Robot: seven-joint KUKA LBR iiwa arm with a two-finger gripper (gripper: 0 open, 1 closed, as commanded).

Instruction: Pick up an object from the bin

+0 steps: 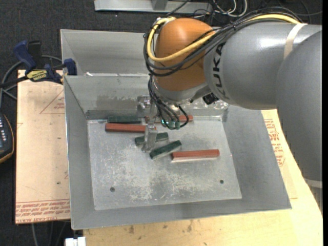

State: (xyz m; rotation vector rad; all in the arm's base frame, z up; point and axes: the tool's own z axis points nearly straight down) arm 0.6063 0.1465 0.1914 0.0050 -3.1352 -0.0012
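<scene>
My gripper point(150, 141) reaches down under the orange dome into the middle of the bin. Its tip stands on or right beside two dark green bars: a short one point(160, 137) and a longer tilted one point(165, 149) just below it. A red-brown bar point(125, 128) lies flat to the left of the tip, with another dark green bar point(124, 120) along its far side. A red bar point(195, 155) lies to the right of the green pair. The dome hides what is directly under the wrist.
A short red piece point(185, 119) pokes out near the back wall under the arm. The arm's large grey body covers the bin's right rear corner. The bin's front half is bare, scuffed metal floor.
</scene>
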